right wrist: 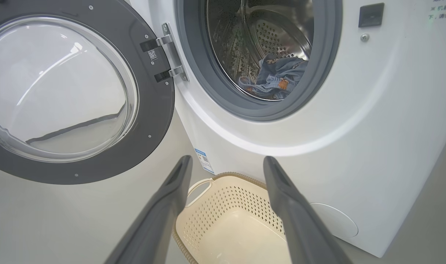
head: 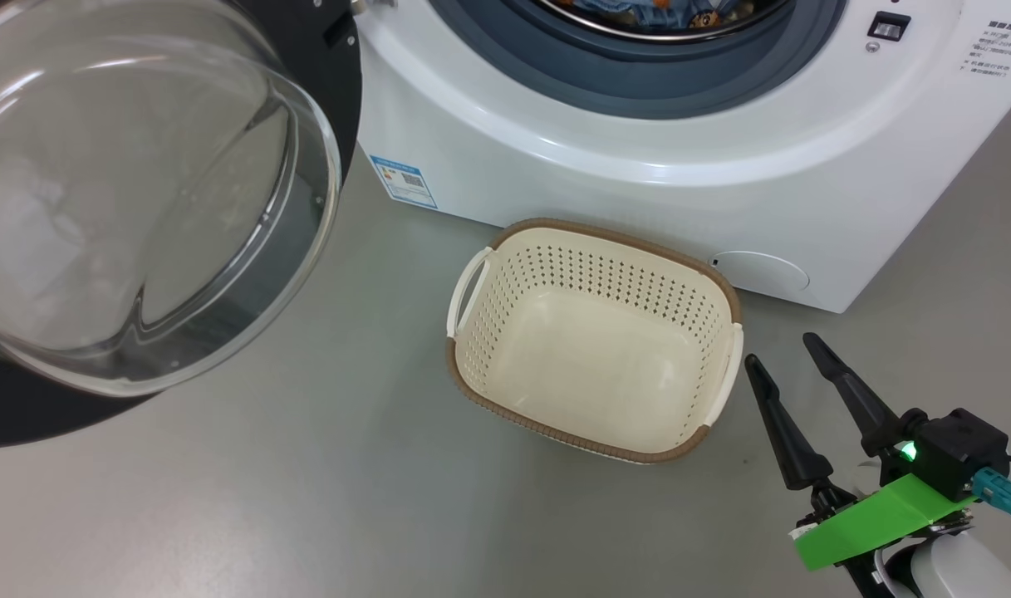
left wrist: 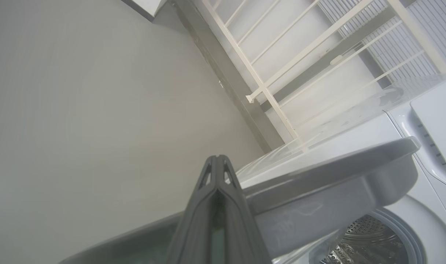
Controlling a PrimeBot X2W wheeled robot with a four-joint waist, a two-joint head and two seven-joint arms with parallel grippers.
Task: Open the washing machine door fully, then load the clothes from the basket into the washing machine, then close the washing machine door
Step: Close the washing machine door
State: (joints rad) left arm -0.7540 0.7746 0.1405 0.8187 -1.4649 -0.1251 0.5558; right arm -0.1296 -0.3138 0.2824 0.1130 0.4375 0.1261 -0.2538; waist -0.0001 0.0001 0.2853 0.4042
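- The washing machine [head: 638, 191] stands on the grey floor [head: 306, 498]. Its white front faces me and its round opening is uncovered.
- The washing machine door [head: 131, 199] is swung wide on its hinges at the left side of the opening. Its inner side is turned my way, with the clear glass bowl bulging out of the dark rim. In my right wrist view the door [right wrist: 153, 110] hangs to the upper left of my fingers.
- The basket [head: 605, 274] sits upright on the floor just in front of the machine's bottom edge, mouth up and empty. Its long axis runs handle to handle, roughly along the machine's front, with the right end a little nearer to me.
- My right gripper [head: 779, 350] hangs just beside the basket's right handle with its fingers spread and nothing between them. They point up towards the machine's front. In the wrist view the basket [right wrist: 230, 205] lies low between those fingers.
- My left gripper [left wrist: 217, 159] has its fingers pressed together and holds nothing. The tips sit against the door's grey edge, though I cannot tell if they touch it.
- The clothes [right wrist: 277, 75] lie bunched in the bottom of the steel drum, light blue with orange prints. They are well above and beyond my right fingertips.
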